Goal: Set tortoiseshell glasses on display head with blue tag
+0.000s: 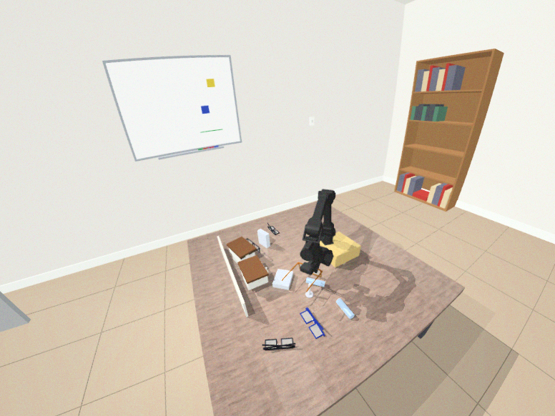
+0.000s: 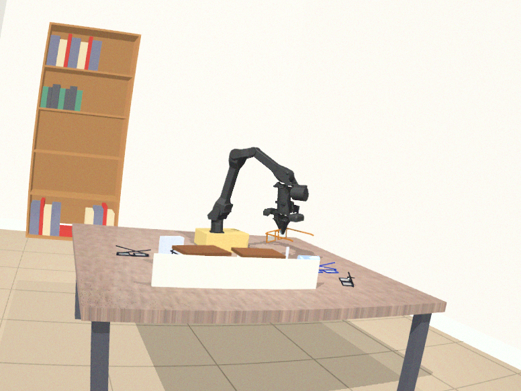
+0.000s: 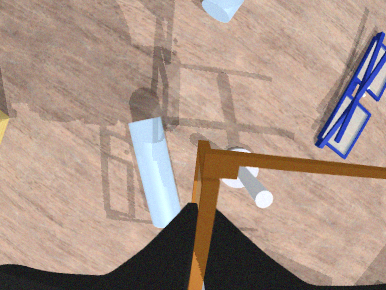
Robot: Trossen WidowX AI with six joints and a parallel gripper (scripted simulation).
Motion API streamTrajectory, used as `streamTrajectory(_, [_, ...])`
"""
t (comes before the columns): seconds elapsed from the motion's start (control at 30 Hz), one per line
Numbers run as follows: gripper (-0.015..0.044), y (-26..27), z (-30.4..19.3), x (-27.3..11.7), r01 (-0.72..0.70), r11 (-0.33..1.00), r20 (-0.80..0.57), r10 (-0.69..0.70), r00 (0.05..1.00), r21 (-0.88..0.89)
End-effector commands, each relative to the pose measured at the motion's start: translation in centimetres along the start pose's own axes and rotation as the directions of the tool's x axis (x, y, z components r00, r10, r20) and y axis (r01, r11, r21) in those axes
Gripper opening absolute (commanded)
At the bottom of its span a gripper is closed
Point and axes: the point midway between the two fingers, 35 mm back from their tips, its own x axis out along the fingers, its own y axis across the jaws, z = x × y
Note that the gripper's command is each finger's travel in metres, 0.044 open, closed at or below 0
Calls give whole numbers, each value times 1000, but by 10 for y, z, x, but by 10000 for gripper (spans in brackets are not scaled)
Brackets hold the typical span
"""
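Note:
My gripper (image 1: 309, 268) (image 2: 282, 232) (image 3: 198, 212) points down and is shut on the orange-brown tortoiseshell glasses (image 1: 290, 271) (image 2: 300, 231) (image 3: 300, 165), which hang above the table with both temples unfolded. Two white blocks with brown tops, apparently the display heads, stand side by side: the nearer head (image 1: 252, 268) (image 2: 258, 252) and the farther head (image 1: 242, 246) (image 2: 201, 250). Dark glasses (image 1: 254, 245) are at the farther head's front. The held glasses are away from both heads, on their arm side. I cannot make out a blue tag.
A white wall (image 1: 232, 277) (image 2: 233, 271) stands behind the heads. Below the glasses are a thin white post (image 1: 309, 293) (image 3: 252, 185) and a pale blue cylinder (image 1: 315, 281) (image 3: 155, 175). Blue glasses (image 1: 318, 323) (image 3: 350, 107), black glasses (image 1: 278, 346) and a pale box (image 1: 285, 279) lie nearby.

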Motion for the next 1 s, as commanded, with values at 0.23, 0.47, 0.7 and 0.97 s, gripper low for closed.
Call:
streamTrajectory(0.23, [0,-5,-51,-16,40,999,74,-41,996,12])
streamTrajectory(0.47, [0,-4,-84,-25,76,997,111,-78,991,23])
streamTrajectory(0.7, [0,-1,-116,-34,121,992,142,-124,982,35])
streamTrajectory(0.97, [0,8,-152,-44,179,983,165,-185,969,49])
